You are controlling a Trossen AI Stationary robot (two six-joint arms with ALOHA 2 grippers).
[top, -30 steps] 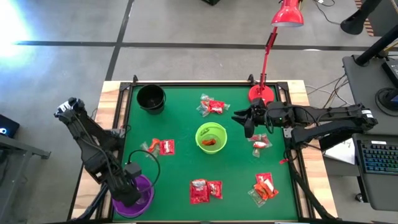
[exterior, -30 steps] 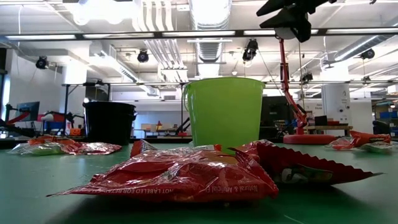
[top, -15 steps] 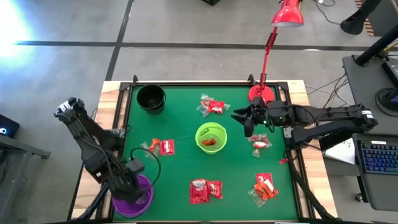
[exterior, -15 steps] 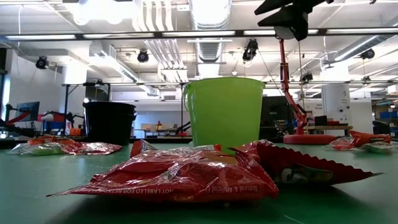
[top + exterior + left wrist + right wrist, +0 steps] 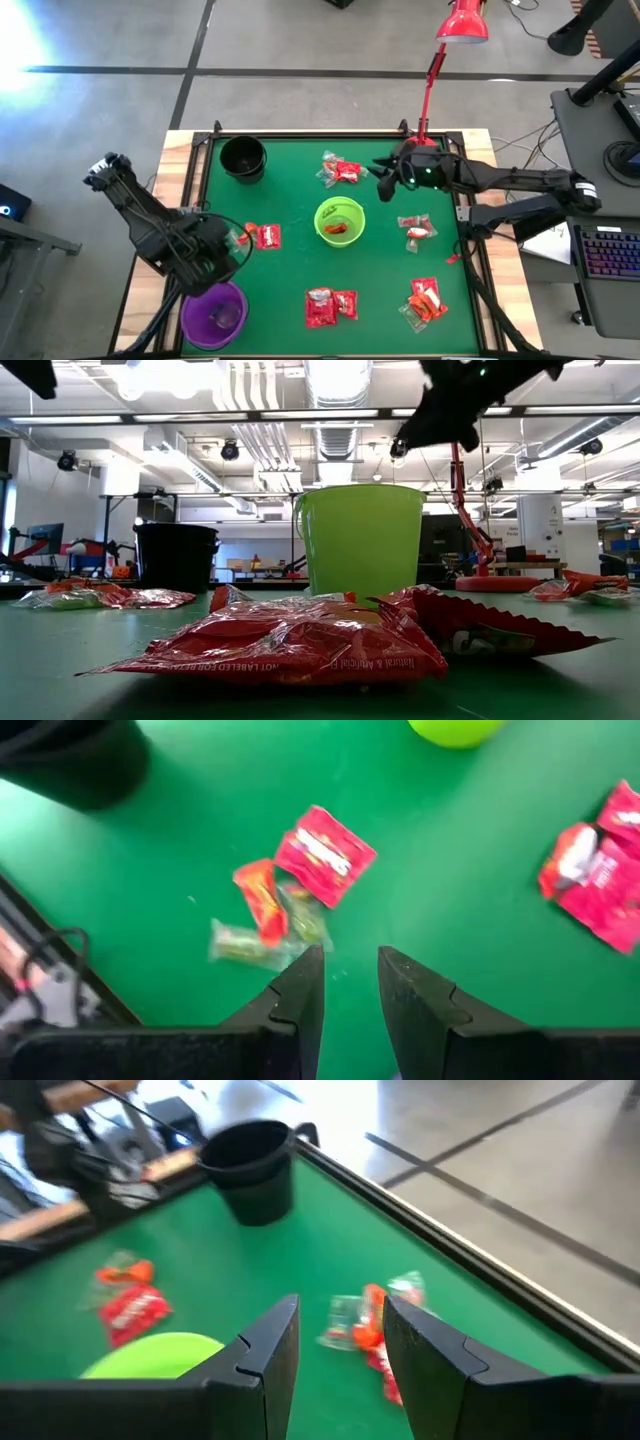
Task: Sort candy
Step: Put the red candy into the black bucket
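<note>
Green table (image 5: 290, 215), left end effector (image 5: 232, 243) lifted off purple bowl (image 5: 213, 315), empty, narrowly parted, right end effector (image 5: 383, 183) parted.

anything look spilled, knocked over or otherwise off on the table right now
Nothing stands out. The black bowl, lime-green bowl and purple bowl all stand upright, and the candy lies in small loose clusters on the green table, waiting to be sorted.

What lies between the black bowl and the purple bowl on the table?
In the high view, the left gripper hangs between black bowl and purple bowl, beside a small candy cluster.
</note>
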